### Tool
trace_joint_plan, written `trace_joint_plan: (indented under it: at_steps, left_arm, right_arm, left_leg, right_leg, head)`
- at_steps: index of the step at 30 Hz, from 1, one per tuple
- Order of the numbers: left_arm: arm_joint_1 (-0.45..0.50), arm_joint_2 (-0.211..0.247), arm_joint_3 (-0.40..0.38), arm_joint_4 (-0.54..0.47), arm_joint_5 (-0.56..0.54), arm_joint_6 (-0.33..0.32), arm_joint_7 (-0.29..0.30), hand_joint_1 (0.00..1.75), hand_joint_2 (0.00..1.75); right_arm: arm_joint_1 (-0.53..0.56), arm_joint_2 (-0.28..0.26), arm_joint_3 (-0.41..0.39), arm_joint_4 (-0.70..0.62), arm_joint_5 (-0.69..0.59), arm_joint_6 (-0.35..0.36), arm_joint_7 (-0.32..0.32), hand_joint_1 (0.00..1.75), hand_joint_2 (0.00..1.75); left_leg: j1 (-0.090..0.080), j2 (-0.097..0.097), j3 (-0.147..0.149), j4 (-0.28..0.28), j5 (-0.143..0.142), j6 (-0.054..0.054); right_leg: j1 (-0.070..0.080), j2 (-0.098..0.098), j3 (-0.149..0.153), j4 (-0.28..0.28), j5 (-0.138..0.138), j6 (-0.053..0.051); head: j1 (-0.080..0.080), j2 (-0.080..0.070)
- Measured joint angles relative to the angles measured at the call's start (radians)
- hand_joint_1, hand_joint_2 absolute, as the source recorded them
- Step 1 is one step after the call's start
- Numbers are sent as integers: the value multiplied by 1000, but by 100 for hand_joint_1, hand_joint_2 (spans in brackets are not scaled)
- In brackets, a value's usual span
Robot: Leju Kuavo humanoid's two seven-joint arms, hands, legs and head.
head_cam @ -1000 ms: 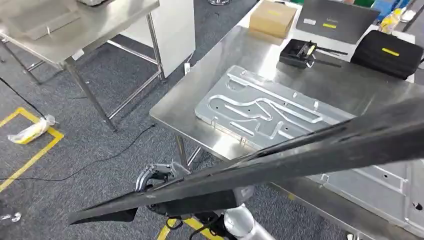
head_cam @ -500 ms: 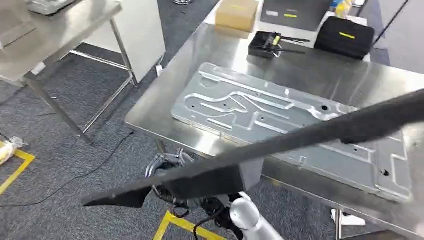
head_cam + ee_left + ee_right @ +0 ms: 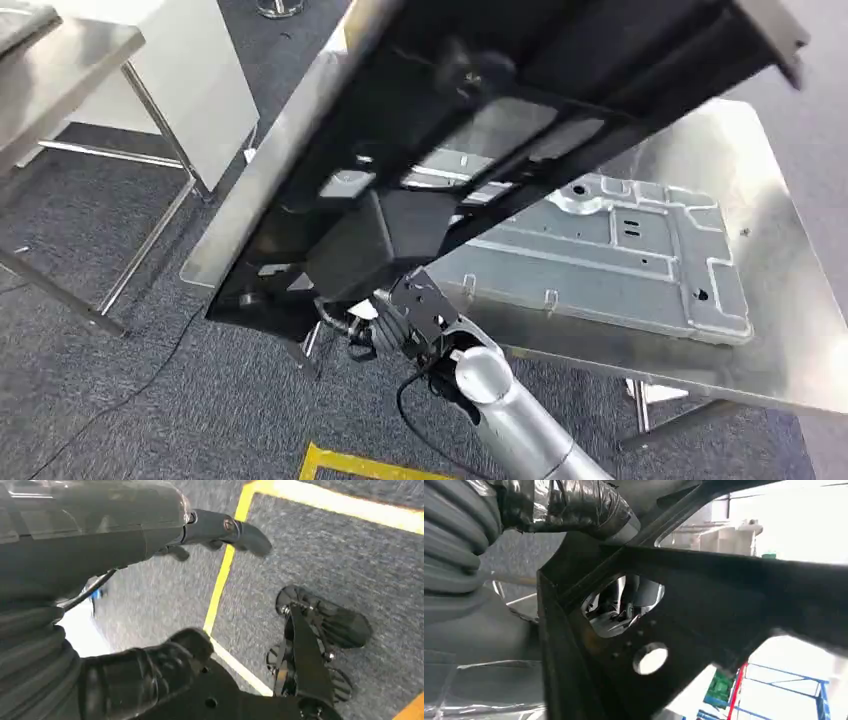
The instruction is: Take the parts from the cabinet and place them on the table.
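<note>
A long black metal part (image 3: 520, 110) with holes and ribs slants across the head view, its broad face turned toward me, above the steel table (image 3: 790, 340). My right hand (image 3: 405, 320) holds its lower near end from beneath, just off the table's front edge. In the left wrist view the hand is open and empty, with the fingers (image 3: 230, 530) stretched out above the floor. In the right wrist view my right hand (image 3: 459, 565) sits close against the black part (image 3: 704, 610), its fingers hidden behind it.
A large silver machined plate (image 3: 620, 250) lies on the steel table, partly under the black part. A white cabinet side (image 3: 200, 70) and a second steel table (image 3: 50, 70) stand to the left. Grey carpet with yellow tape (image 3: 350, 465) lies below.
The camera has swung, shifting the table left in the view. The black part has tipped from lying edge-on across the view to standing steeply, showing its broad face over the table.
</note>
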Motion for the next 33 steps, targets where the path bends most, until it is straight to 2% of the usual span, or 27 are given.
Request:
trace_joint_plan:
  at_steps: [1,2,3,4,5,7,8,9,10,11,12,13,16,17,18,19,20,21,22,23,24,25,27,28,29,32,33]
  left_arm:
    - [-2,0,-2,0,0,0,1,0,175]
    - [-3,-8,-4,-1,0,0,1,0,175]
    - [-3,-4,-5,0,0,0,1,0,175]
    - [-4,-5,-7,0,0,0,1,0,175]
    - [-3,-5,-11,0,0,0,2,0,175]
    - [-1,-5,-18,0,1,0,5,0,175]
    - [-1,-5,-20,0,2,0,7,0,175]
    - [-1,-6,-21,0,2,0,8,0,175]
    - [-3,-7,-21,-1,2,0,9,0,175]
    - [-4,-8,-23,-1,3,-1,10,0,175]
    - [-6,-10,-25,-1,6,-3,10,0,175]
    - [-7,-14,-27,-1,11,-4,11,0,175]
    - [-7,-16,-32,-1,18,-9,14,0,175]
    - [-7,-16,-35,-1,20,-11,15,0,175]
    - [-7,-16,-39,-1,21,-13,15,0,175]
    - [-8,-16,-41,-1,23,-13,15,0,175]
    - [-7,-16,-43,-1,23,-13,15,0,175]
    - [-7,-16,-45,-1,24,-13,16,0,175]
    - [-6,-16,-45,-1,26,-14,16,0,175]
    - [-6,-16,-46,-1,27,-14,16,0,175]
    - [-6,-16,-47,-1,28,-14,16,0,175]
    - [-5,-16,-49,-1,30,-14,16,0,175]
    - [-6,-16,-52,-1,30,-14,16,0,175]
    - [-6,-16,-53,-1,31,-14,16,0,175]
    - [-7,-16,-55,-1,31,-14,16,0,175]
    - [-6,-16,-63,-1,31,-15,16,0,175]
    - [-7,-18,-64,-1,31,-15,16,0,175]
  right_arm:
    - [-2,0,-3,6,0,-2,1,175,175]
    - [-8,0,-6,14,2,-7,3,175,175]
    - [-12,0,-9,20,4,-15,5,175,175]
    - [-22,0,-10,29,12,-22,8,175,175]
    - [-32,1,-11,38,21,-32,10,175,175]
    - [-42,2,-13,60,33,-45,16,175,175]
    - [-45,2,-14,74,40,-51,22,175,175]
    - [-50,2,-17,86,45,-58,30,175,175]
    - [-57,2,-19,97,53,-66,35,175,175]
    - [-71,5,-20,112,66,-80,43,175,175]
    - [-85,8,-21,124,79,-92,47,175,175]
    - [-99,11,-22,139,99,-108,52,175,175]
    - [-125,17,-22,167,163,-164,76,175,175]
    - [-133,19,-22,174,185,-182,86,175,175]
    - [-139,25,-22,180,210,-204,95,175,175]
    - [-150,30,-22,187,230,-224,102,175,175]
    - [-163,34,-22,194,243,-234,106,175,175]
    - [-173,39,-22,204,257,-247,114,175,175]
    - [-180,40,-22,214,264,-254,118,175,175]
    - [-186,40,-22,222,275,-265,124,175,175]
    - [-193,41,-22,234,291,-278,132,175,175]
    - [-202,41,-22,243,308,-295,142,175,175]
    - [-233,41,-28,261,341,-337,162,175,175]
    - [-251,41,-33,274,352,-354,168,175,175]
    - [-268,41,-39,282,356,-361,173,175,175]
    - [-286,41,-48,295,359,-367,174,175,175]
    - [-291,40,-48,299,359,-367,174,175,175]
  left_leg:
    - [-2,9,1,-1,2,5]
    - [10,24,4,-10,7,13]
    - [9,33,7,-13,8,20]
    - [8,41,8,-14,7,31]
    - [4,52,7,-14,6,33]
    - [0,69,7,-13,5,36]
    - [0,75,7,-13,4,36]
    - [0,79,8,-13,3,36]
    - [-1,81,10,-13,2,35]
    - [-1,82,12,-13,1,33]
    - [-1,84,15,-14,-1,30]
    - [-7,86,12,-13,-2,24]
    - [-5,88,17,-24,1,8]
    - [-8,91,22,-29,1,0]
    - [-3,87,21,-20,-9,-3]
    - [-4,82,8,12,-30,-4]
    - [-4,79,-22,73,-64,-4]
    - [-4,78,-64,155,-98,-6]
    - [-4,78,-101,221,-117,-9]
    - [-4,78,-124,254,-116,-11]
    - [-3,79,-126,244,-92,-12]
    - [-2,78,-107,190,-50,-14]
    - [1,78,-35,21,41,-14]
    - [-1,71,-28,12,16,-12]
    - [-6,70,-29,2,22,-1]
    - [-6,70,-30,2,23,13]
    - [0,72,-25,-5,28,21]
  right_leg:
    - [-1,9,0,-3,3,5]
    - [2,19,-4,-1,2,10]
    - [5,-35,-7,16,-9,13]
    - [6,-81,-29,58,-36,19]
    - [3,-107,-69,139,-77,24]
    - [-2,-121,-142,281,-128,29]
    - [-4,-121,-155,303,-123,29]
    - [-5,-121,-143,275,-97,28]
    - [-5,-121,-112,212,-57,25]
    - [-4,-122,-61,113,-8,18]
    - [-1,-127,-16,25,23,9]
    - [10,-134,-4,1,3,2]
    - [13,-129,-6,-6,5,-4]
    - [12,-127,1,-18,9,-12]
    - [1,-128,12,-32,15,-17]
    - [2,-127,18,-37,15,-25]
    - [3,-126,19,-37,15,-29]
    - [4,-125,20,-36,13,-32]
    - [7,-125,21,-35,11,-35]
    - [8,-122,21,-33,9,-36]
    - [7,-120,22,-30,6,-35]
    - [6,-117,22,-25,2,-33]
    - [3,-111,21,-7,-10,-22]
    - [7,-109,14,-1,-14,-16]
    - [10,-107,6,9,-16,-12]
    - [11,-107,9,1,-13,-1]
    - [8,-109,3,9,-22,5]
  head:
    - [0,0]
    - [0,0]
    - [2,0]
    - [9,0]
    - [9,0]
    - [9,0]
    - [9,0]
    - [9,0]
    - [9,0]
    - [9,0]
    - [9,0]
    - [8,0]
    - [9,0]
    - [9,0]
    - [9,0]
    - [8,0]
    - [8,0]
    - [8,0]
    - [8,0]
    - [8,0]
    - [8,0]
    - [8,0]
    - [8,0]
    - [8,0]
    - [9,0]
    - [8,0]
    - [8,0]
